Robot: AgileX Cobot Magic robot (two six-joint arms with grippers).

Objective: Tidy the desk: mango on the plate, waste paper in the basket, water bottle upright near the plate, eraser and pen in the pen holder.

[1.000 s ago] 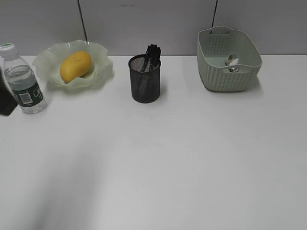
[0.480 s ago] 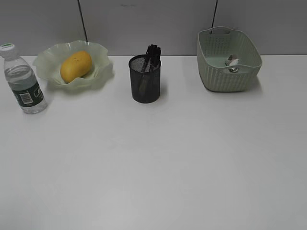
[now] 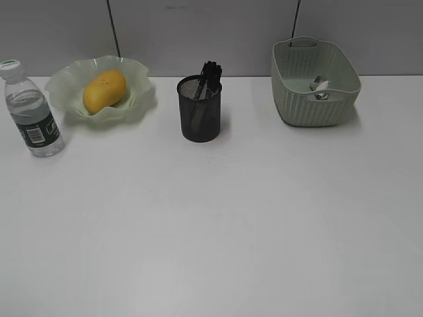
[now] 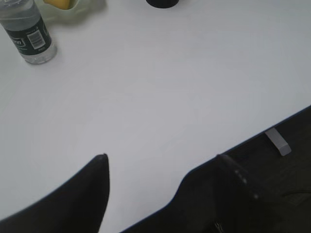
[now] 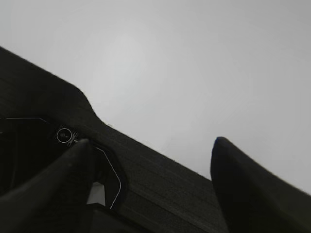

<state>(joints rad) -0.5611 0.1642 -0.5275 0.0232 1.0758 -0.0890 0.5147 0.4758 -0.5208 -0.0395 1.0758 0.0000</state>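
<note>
Water bottle (image 3: 31, 111) upright, cap up, left of plate (image 3: 140, 89); mango (image 3: 104, 91) on the plate, long axis slanting rear-right. Left gripper (image 4: 163, 167) and right gripper (image 5: 150, 145): fingers apart, empty, over table (image 3: 238, 224).

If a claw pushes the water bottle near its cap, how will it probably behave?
The water bottle stands upright, tall on a narrow base, so a high push would probably tip it. It seems only partly filled, so likely light. Its round clear plastic body would probably roll once down.

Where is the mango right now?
In the exterior view, the mango lies on the plate at the back left, between the water bottle and the pen holder.
</note>
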